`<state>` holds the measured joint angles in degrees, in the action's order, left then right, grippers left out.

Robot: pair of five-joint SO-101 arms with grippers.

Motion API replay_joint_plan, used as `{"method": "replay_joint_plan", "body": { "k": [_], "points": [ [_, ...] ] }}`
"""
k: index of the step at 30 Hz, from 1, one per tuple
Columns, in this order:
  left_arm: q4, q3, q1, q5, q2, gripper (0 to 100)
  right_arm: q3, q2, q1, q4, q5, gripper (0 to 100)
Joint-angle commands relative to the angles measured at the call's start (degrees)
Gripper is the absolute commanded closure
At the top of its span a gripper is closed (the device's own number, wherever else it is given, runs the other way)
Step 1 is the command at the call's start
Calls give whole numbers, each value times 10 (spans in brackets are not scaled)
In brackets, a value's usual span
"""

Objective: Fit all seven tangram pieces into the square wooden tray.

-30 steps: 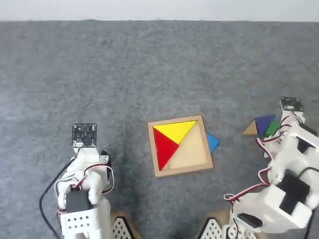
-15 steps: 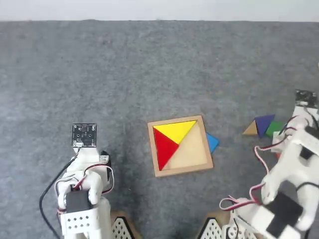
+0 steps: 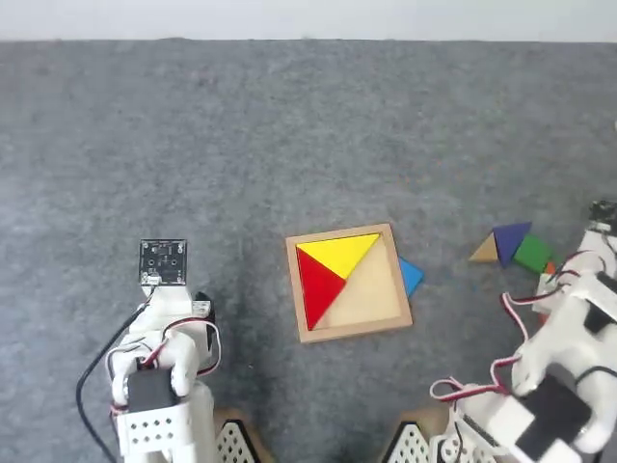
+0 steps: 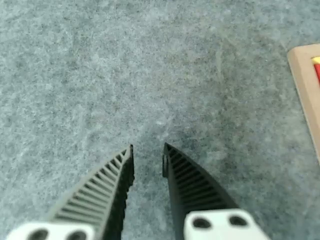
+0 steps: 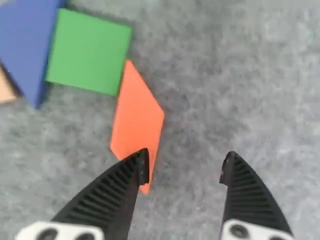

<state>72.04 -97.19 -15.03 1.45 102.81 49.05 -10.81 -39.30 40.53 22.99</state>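
The square wooden tray (image 3: 389, 317) lies mid-table with a yellow triangle (image 3: 339, 254) and a red triangle (image 3: 316, 283) in it. A light blue piece (image 3: 412, 277) lies against its right side. Farther right lie a tan triangle (image 3: 485, 250), a dark blue triangle (image 3: 511, 238), a green square (image 3: 532, 254) and an orange parallelogram (image 5: 137, 117). My right gripper (image 5: 186, 165) is open low over the carpet, one fingertip (image 5: 141, 159) over the orange piece's corner. My left gripper (image 4: 148, 160) hovers over bare carpet left of the tray, open by a narrow gap.
The tray's edge (image 4: 304, 85) shows at the side of the left wrist view. Grey carpet (image 3: 289, 125) covers the table, with free room behind and left of the tray. Both arm bases stand at the near edge.
The right arm has swung right toward the table's right edge, uncovering the green square. The left arm and the pieces have not moved.
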Motion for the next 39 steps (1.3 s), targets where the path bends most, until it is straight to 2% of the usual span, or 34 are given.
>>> {"method": "replay_joint_plan", "body": {
  "k": [1,6,21,34,39],
  "points": [
    [2,7,-3,1,11,907,-41,23,-1,-9,-4,753],
    [2,7,-3,1,11,907,-62,89,50,-8,-3,753],
    [2,7,-3,1,11,907,-68,97,185,-8,18,753],
    [2,7,-3,1,11,907,-76,38,190,-9,16,753],
    [2,7,-3,1,11,907,-76,17,208,-57,15,753]
  ]
}}
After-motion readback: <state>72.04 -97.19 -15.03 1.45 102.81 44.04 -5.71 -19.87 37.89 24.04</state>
